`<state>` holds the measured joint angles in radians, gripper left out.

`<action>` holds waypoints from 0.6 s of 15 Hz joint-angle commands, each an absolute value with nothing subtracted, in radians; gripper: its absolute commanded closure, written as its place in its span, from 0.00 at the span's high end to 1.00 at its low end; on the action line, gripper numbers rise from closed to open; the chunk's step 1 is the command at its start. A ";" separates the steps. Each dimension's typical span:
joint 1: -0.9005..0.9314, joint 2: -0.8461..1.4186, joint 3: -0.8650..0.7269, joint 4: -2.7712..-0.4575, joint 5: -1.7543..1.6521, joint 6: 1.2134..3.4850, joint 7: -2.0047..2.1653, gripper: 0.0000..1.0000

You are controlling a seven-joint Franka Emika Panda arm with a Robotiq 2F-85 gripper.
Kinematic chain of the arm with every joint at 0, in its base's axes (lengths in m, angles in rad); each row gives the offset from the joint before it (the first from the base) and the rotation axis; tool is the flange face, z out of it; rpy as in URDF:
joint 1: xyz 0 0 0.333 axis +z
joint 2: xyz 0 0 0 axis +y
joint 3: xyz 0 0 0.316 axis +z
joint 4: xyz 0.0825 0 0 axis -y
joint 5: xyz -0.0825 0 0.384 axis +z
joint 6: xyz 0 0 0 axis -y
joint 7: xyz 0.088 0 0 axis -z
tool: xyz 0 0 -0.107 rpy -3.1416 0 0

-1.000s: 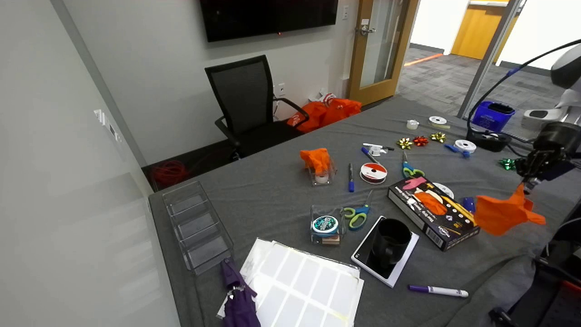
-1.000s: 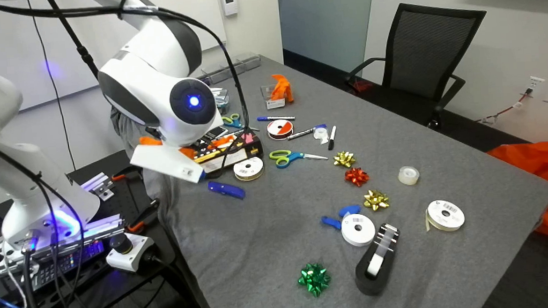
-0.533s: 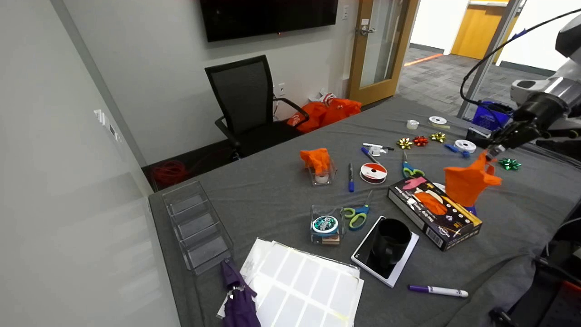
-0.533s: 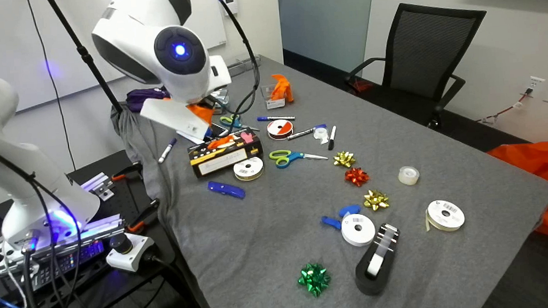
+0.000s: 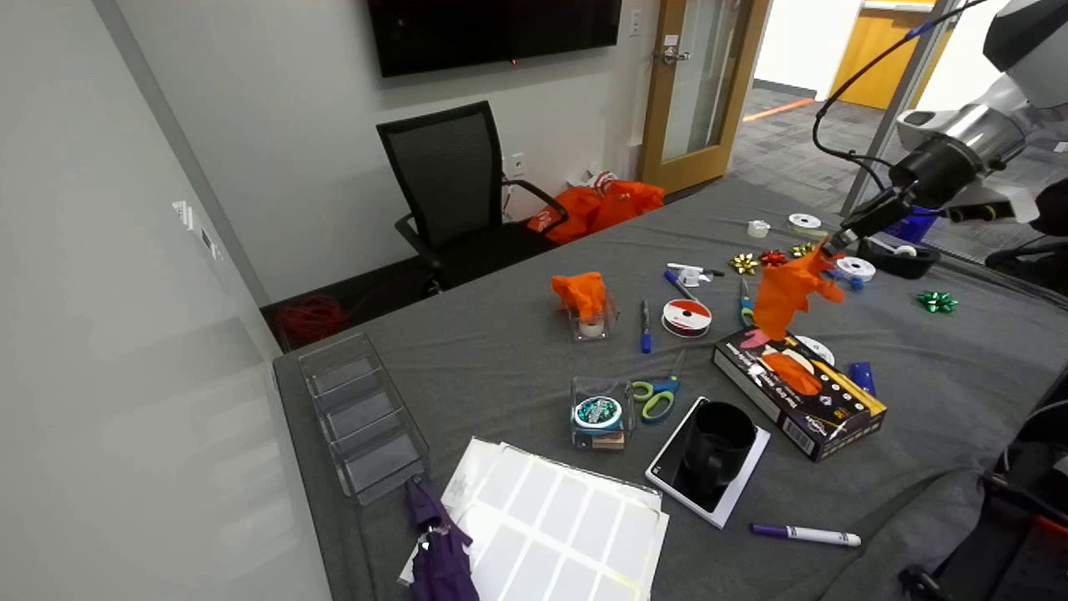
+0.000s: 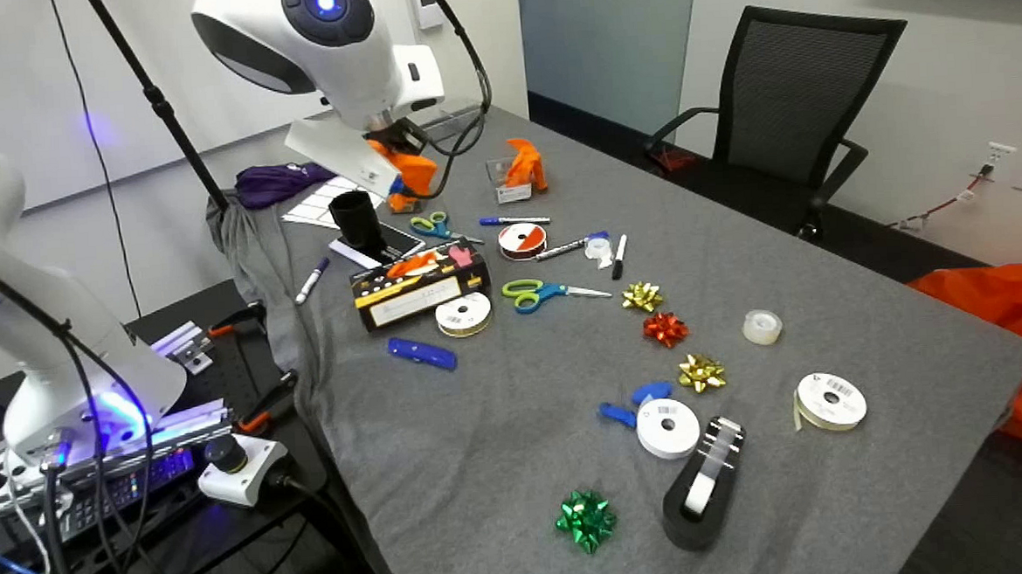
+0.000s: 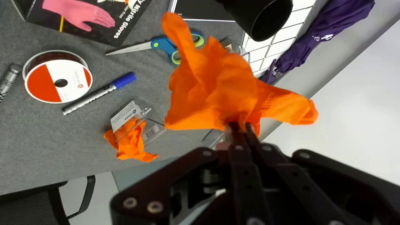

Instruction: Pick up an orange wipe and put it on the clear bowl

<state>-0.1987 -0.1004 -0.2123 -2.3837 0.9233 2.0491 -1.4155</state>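
Note:
My gripper (image 5: 831,245) is shut on an orange wipe (image 5: 784,294), which hangs in the air above the far end of the glove box. In the wrist view the fingertips (image 7: 240,126) pinch the wipe's edge (image 7: 215,90). In an exterior view the wipe (image 6: 413,174) is partly behind the white wrist plate. No round clear bowl shows. A small clear box (image 5: 608,322) stands on the table with another orange wipe (image 5: 581,294) and a printed card in it. That box (image 7: 153,134) is left of the gripper in the wrist view. A second clear box (image 5: 627,402) holds a teal round item.
The glove box (image 5: 822,417) lies below the held wipe. A black mug (image 5: 719,438) stands on a white-framed tablet (image 5: 659,476). Scissors (image 5: 659,399), markers and ribbon spools (image 5: 687,317) lie around. A clear divided tray (image 5: 367,417) and an umbrella (image 5: 440,555) are beside the wall.
My gripper has carried the wipe leftward and up in an exterior view, from the near end of the glove box to above its far end. The objects on the table have not moved.

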 commanded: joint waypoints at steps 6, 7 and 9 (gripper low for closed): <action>-0.145 -0.081 -0.165 -2.371 1.059 2.166 -1.340 0.00; -0.123 -0.067 -0.144 -2.356 1.128 2.212 -1.316 0.00; -0.081 -0.033 -0.101 -2.320 1.254 2.302 -1.276 0.00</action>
<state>-0.1309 -0.0910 -0.1544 -2.3756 1.1147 2.1896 -1.3324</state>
